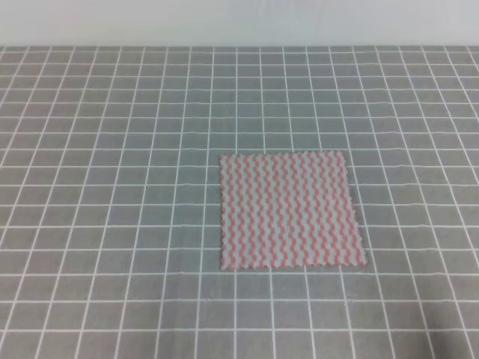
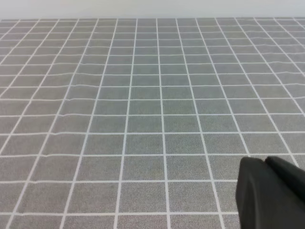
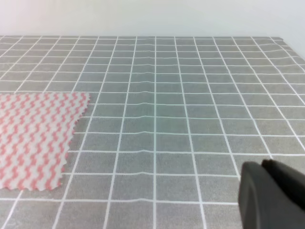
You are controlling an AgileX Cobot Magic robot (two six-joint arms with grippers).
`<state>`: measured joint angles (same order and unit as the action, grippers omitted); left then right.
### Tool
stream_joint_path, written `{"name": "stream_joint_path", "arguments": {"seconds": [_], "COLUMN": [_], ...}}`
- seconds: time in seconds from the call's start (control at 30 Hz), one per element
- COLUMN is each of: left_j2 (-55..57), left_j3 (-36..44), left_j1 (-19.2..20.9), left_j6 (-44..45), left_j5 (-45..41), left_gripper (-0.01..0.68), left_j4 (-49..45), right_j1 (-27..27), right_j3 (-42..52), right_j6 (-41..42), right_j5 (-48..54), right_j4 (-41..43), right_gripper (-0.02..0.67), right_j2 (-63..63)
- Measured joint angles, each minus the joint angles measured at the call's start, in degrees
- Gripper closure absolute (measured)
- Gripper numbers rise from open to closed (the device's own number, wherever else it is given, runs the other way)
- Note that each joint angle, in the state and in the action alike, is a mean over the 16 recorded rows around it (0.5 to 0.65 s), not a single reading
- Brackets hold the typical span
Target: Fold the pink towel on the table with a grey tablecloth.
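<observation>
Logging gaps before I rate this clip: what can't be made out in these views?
- Left gripper: left wrist view, cut off by the corner; open or shut unclear.
- Right gripper: right wrist view, same.
- Pink towel: right wrist view crops its left part; absent from left wrist view.
- Both arms: outside the exterior high view.

A plain pale wall (image 1: 239,21) runs along the 12 o'clock edge of every view, whitish and bare. Light is soft and even, casting no hard shadows, and the wall meets the surface below in a straight line
</observation>
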<state>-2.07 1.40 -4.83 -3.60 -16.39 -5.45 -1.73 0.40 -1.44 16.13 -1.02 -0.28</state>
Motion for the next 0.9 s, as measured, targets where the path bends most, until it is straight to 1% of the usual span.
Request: {"name": "stream_joint_path", "arguments": {"seconds": [0.9], "left_j2": [0.78], "left_j3": [-0.52], "left_j1": [-0.30], "left_j6": [-0.01], "left_j5": [-0.38], "left_gripper": [0.675], "left_j4": [0.00], "right_j1": [0.00], "right_j3": [-0.10], "right_j6": [0.00], "right_j5": [0.05], "right_j4": [0.00], "right_gripper": [0.667], "right_j2": [-0.25]}}
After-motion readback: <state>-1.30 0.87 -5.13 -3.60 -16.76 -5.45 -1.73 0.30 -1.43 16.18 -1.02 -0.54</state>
